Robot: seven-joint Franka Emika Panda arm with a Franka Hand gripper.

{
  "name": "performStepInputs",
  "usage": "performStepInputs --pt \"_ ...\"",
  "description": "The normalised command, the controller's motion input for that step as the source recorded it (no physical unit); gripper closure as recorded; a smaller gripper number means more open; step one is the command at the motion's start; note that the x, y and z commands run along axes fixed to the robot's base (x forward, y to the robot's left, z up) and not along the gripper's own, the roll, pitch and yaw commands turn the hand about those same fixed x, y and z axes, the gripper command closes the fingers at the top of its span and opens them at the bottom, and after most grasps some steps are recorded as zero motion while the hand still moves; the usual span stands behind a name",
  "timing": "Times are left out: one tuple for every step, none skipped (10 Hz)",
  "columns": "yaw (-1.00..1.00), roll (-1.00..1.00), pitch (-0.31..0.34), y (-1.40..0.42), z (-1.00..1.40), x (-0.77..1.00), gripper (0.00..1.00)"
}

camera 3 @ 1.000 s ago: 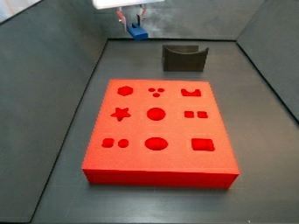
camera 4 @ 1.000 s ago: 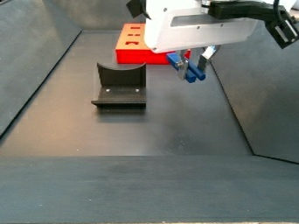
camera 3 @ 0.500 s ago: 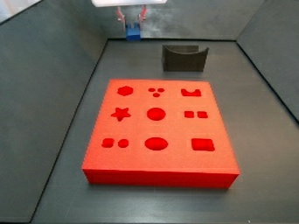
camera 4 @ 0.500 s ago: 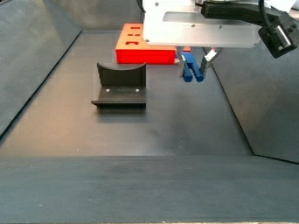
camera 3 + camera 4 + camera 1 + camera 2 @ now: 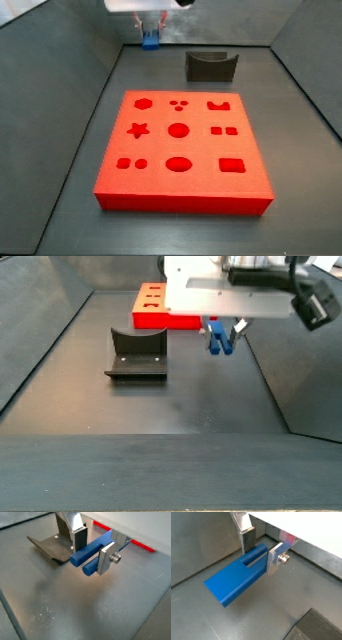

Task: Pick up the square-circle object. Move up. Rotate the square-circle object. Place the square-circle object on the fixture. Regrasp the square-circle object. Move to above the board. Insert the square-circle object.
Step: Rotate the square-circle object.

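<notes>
Gripper (image 5: 92, 546) clamped on blue piece (image 5: 236, 580), aloft at far end, clear of floor, left of fixture (image 5: 210, 66), beyond board (image 5: 182, 150). Piece likely light, rigid, smooth plastic, may slip. Hold flat sides near one end, prongs free.

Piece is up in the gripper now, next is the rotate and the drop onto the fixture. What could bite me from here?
1. The gripper pinches the square-circle object only at one end; most of it sticks out past the fingers, so it may pivot or slip while rotating.
2. The fixture has a wide curved cradle; a tilted piece could catch its edge.
3. The board sits close to the fixture; a wide swing might clip it.
</notes>
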Motion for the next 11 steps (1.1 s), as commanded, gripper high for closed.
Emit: performStepInputs --pt "0.02 -0.03 -0.037 0.00 -1.00 0.03 1.00" --pt "0.01 -0.06 -0.049 0.00 -1.00 0.04 1.00" --pt "0.01 -0.09 -0.055 0.01 -1.00 0.05 1.00" --pt "0.01 -0.10 -0.058 0.01 -0.91 0.05 1.00" --pt "0.01 -0.12 -0.065 0.01 -0.81 0.05 1.00" --pt "0.01 -0.14 -0.078 0.02 -0.68 0.04 1.00" --pt "0.00 -0.15 -0.087 0.02 -0.59 0.04 1.00" --pt "0.00 -0.16 -0.095 0.02 -0.52 0.04 1.00" --pt "0.00 -0.17 -0.103 0.02 -0.42 0.04 1.00" --pt "0.00 -0.18 -0.112 0.02 -0.36 0.03 1.00" --pt "0.00 -0.18 -0.117 0.02 -0.32 0.03 1.00"
